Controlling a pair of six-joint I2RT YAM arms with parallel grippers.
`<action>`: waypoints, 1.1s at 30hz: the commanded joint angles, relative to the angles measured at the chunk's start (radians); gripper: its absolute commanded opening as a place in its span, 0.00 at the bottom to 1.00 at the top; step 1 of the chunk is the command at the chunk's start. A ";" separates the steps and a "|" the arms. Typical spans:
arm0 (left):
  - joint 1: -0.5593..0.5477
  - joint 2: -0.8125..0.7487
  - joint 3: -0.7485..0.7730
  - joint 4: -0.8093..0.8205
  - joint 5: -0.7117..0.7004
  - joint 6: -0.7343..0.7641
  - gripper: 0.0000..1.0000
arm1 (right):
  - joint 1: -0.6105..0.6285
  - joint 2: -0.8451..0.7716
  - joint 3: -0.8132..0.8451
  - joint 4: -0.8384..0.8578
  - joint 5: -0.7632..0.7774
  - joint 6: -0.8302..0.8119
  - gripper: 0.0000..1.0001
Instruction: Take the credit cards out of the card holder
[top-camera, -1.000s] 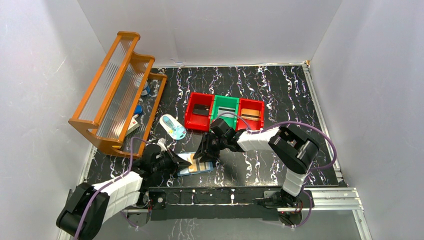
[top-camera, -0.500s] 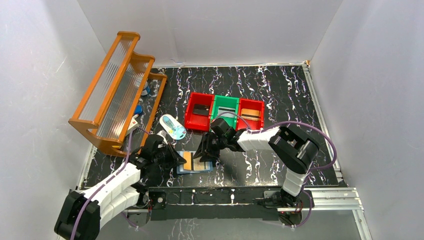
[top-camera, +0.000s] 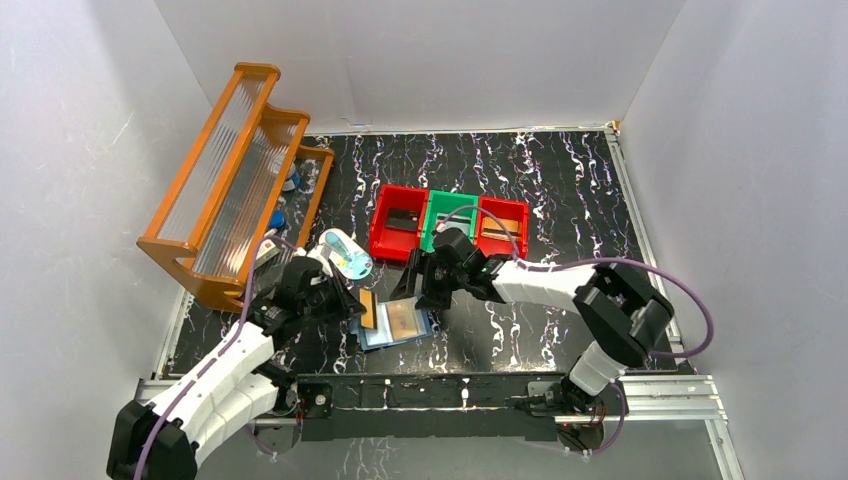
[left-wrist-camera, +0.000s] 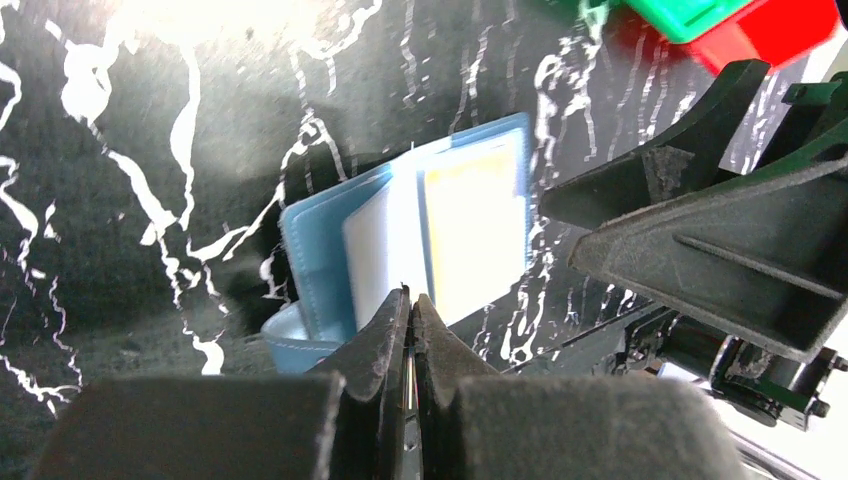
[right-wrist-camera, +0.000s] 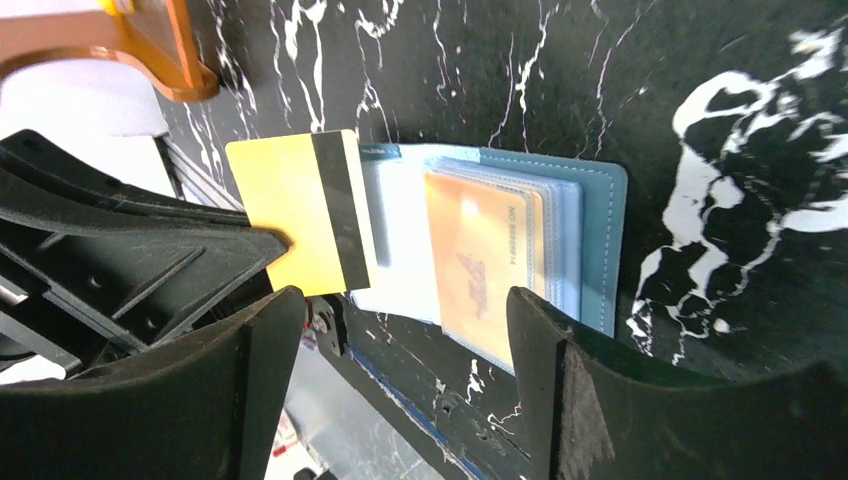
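- White walls (top-camera: 80, 150) on three sides, plain and evenly lit.
- Table top (top-camera: 540, 180): black with white marble veining; bright glare patches show in the wrist views.
- Orange ribbed-panel rack (top-camera: 235, 170) stands far left, beside the wall.
- Metal rail (top-camera: 650, 390) runs along the near edge.

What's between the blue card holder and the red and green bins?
The right gripper, jaws open, just past the card holder toward the bins; the top view shows it.

Card holder (top-camera: 405, 326) on table (top-camera: 560, 190), bins (top-camera: 385, 246) behind it, rack (top-camera: 235, 180) far left
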 joint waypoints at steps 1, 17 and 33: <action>0.004 -0.023 0.091 -0.013 0.027 0.062 0.00 | -0.014 -0.102 0.007 -0.062 0.155 -0.043 0.84; 0.004 -0.010 0.146 0.213 0.222 0.044 0.00 | -0.170 -0.485 -0.284 0.203 0.148 -0.053 0.88; 0.003 0.071 0.080 0.533 0.402 -0.127 0.00 | -0.216 -0.334 -0.314 0.673 -0.229 0.099 0.76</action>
